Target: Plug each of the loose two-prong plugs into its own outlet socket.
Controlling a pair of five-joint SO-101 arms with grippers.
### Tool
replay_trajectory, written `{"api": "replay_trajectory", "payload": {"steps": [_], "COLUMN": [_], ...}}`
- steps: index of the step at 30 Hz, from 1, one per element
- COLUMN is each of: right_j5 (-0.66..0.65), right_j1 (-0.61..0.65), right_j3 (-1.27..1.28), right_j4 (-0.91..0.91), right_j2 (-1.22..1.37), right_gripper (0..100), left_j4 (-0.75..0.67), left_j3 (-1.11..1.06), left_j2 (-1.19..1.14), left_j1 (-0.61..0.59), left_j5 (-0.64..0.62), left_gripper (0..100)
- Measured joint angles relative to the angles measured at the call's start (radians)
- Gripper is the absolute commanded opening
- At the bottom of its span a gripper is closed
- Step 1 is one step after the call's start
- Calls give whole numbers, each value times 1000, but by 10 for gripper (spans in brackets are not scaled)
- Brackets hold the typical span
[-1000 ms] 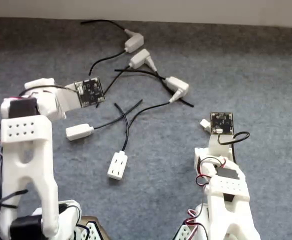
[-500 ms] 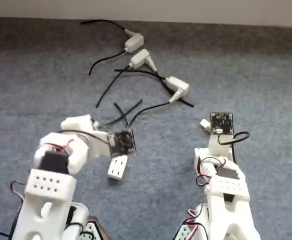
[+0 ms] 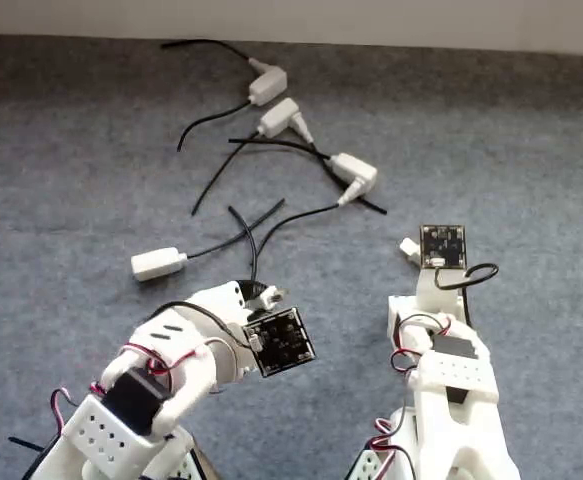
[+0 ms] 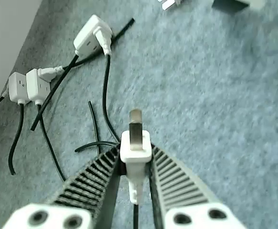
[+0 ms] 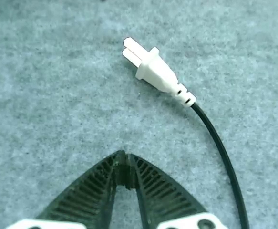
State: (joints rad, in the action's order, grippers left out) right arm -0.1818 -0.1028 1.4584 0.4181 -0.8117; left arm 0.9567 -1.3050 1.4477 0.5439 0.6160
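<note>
My left gripper (image 4: pixel 135 150) is shut on a white two-prong plug (image 4: pixel 135 142), held above the carpet with its prongs pointing away from the wrist. In the high view this gripper (image 3: pixel 268 296) is at the near middle, at the end of a black cable (image 3: pixel 251 250). My right gripper (image 5: pixel 126 168) is shut and empty, low over the carpet. A loose white plug (image 5: pixel 155 71) lies just beyond its tips. White outlet sockets (image 3: pixel 269 85) (image 3: pixel 276 118) (image 3: pixel 355 170) lie at the far middle. The nearest one (image 4: pixel 92 37) has a plug in it.
A white socket block (image 3: pixel 158 263) on a black cable lies loose on the left of the carpet. Black cables (image 3: pixel 211 180) cross the middle. The right arm (image 3: pixel 441 350) stands at the near right. A pale wall edge runs along the far side.
My left arm swung from the far left to the near middle and now holds a plug. The white piece at the cable's near end is now hidden by my left arm. The right arm kept still.
</note>
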Motion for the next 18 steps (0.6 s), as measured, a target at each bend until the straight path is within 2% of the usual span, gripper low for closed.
{"api": "replay_trajectory", "payload": {"steps": [4, 11, 15, 18], "right_j5": [0, 0, 0, 0], "right_j1": [0, 0, 0, 3], "right_j3": [0, 0, -25, -120], "right_j4": [0, 0, 6, 78], "right_j2": [0, 0, 0, 0], "right_gripper": [6, 6, 6, 6], "left_j4": [-55, -114, -230, -356], "left_j3": [0, 0, 0, -23], "left_j2": [21, 25, 25, 25], "left_j1": [31, 31, -5, -29], "left_j5": [-178, -394, -585, -689], "left_gripper": [7, 7, 7, 7]}}
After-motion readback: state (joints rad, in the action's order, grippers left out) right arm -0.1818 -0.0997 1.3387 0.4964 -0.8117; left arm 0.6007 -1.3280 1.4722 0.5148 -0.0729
